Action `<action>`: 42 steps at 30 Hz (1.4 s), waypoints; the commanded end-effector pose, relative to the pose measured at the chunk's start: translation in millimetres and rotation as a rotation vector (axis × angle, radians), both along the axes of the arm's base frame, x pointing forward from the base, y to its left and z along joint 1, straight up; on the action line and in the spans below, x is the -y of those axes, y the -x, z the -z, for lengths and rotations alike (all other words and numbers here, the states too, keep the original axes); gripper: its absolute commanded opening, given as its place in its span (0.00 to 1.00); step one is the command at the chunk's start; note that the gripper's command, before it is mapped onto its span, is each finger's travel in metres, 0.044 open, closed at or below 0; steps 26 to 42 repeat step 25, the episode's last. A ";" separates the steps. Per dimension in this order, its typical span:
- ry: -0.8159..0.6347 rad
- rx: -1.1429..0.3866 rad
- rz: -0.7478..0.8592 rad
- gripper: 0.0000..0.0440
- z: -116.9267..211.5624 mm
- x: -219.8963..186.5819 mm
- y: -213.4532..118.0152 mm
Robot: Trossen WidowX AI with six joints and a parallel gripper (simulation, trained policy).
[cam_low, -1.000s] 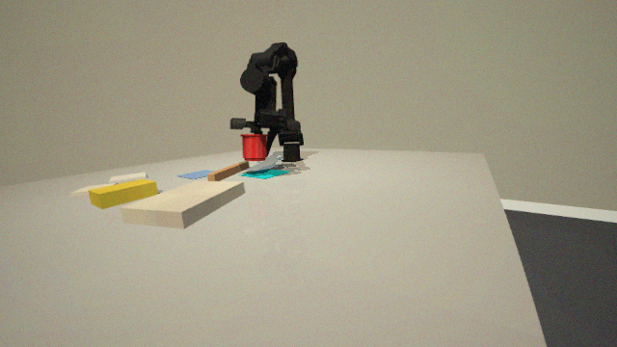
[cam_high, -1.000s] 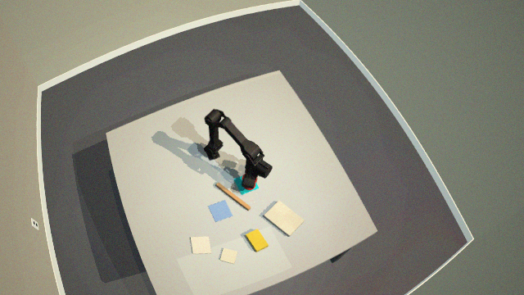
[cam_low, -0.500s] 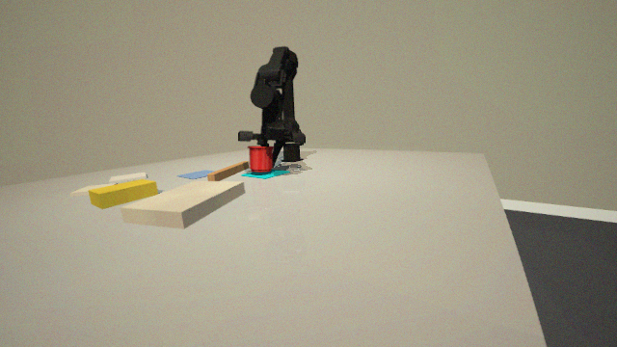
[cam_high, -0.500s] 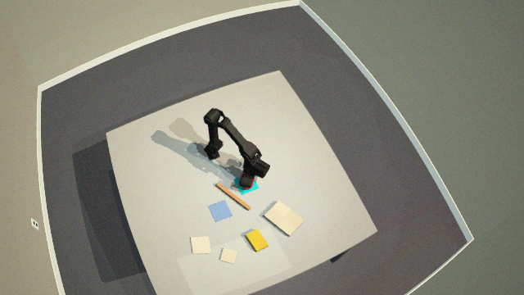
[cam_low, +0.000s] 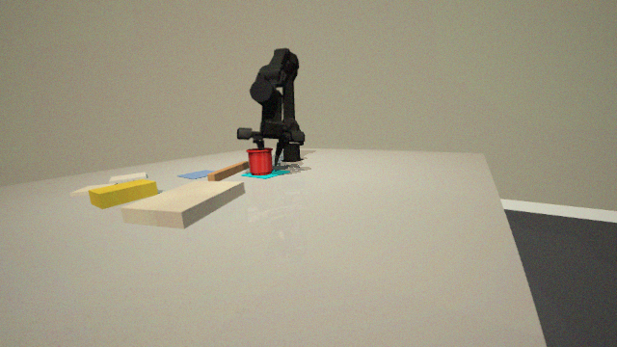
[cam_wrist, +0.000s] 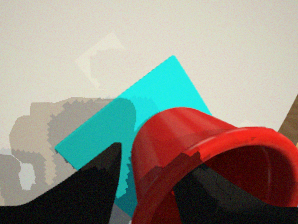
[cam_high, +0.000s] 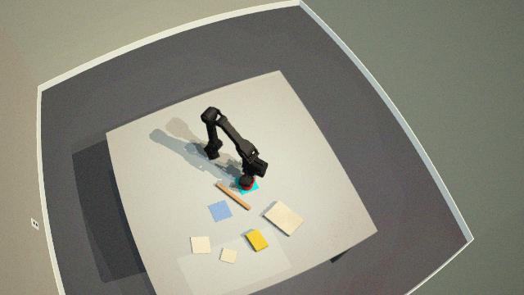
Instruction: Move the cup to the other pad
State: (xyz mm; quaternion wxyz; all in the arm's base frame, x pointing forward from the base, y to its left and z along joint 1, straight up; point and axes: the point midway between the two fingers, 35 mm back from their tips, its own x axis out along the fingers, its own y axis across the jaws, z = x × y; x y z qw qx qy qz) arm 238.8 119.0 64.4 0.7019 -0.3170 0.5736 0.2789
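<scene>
The red cup (cam_high: 247, 188) (cam_low: 260, 163) (cam_wrist: 182, 125) stands upright on the bright blue-green pad (cam_high: 244, 192) (cam_low: 280, 173) (cam_wrist: 167, 80). The fingers (cam_low: 268, 155) are partly open and not pinching: one inside the cup, one outside. From above, the blue pad (cam_high: 220, 211) (cam_low: 195, 174) lies toward half past seven. The cup looks stiff and smooth, maybe light. Its wall is the best place to hold; a bump could tip it. I can't see marbles.

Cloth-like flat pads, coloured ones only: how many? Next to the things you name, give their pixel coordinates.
2: a cyan pad (cam_high: 255, 188) (cam_low: 281, 173) (cam_wrist: 165, 82) under the red cup (cam_high: 248, 188) (cam_low: 260, 162) (cam_wrist: 175, 127), and a blue pad (cam_high: 220, 211) (cam_low: 195, 174) across the wooden stick (cam_high: 233, 197) (cam_low: 228, 172) (cam_wrist: 291, 125).
</scene>
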 end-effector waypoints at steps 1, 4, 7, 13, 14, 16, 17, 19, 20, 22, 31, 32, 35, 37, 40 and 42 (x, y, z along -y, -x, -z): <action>-0.029 0.009 -0.006 0.35 -3.1 -0.7 3.9; -0.045 0.019 -0.011 0.38 -6.3 -0.7 6.0; -0.061 0.031 -0.016 0.40 -9.5 -0.7 7.7; -0.091 0.058 -0.025 0.47 -16.8 -0.8 10.5; -0.096 0.063 -0.026 0.49 -18.2 -0.8 10.8; -0.105 0.073 -0.028 0.52 -21.1 -0.9 11.5; -0.110 0.078 -0.029 0.54 -22.6 -0.9 11.8; -0.119 0.088 -0.030 0.57 -25.9 -0.9 12.5; -0.124 0.094 -0.031 0.59 -27.6 -0.9 12.8; -0.133 0.104 -0.031 0.62 -31.2 -0.8 13.4; -0.146 0.123 -0.031 0.67 -37.4 -0.7 13.7; -0.146 0.123 -0.031 0.67 -37.4 -0.7 13.7; -0.146 0.123 -0.031 0.67 -37.4 -0.7 13.7; -0.146 0.123 -0.031 0.67 -37.4 -0.7 13.7; -0.146 0.123 -0.031 0.67 -37.4 -0.7 13.7; -0.146 0.123 -0.031 0.67 -37.4 -0.7 13.7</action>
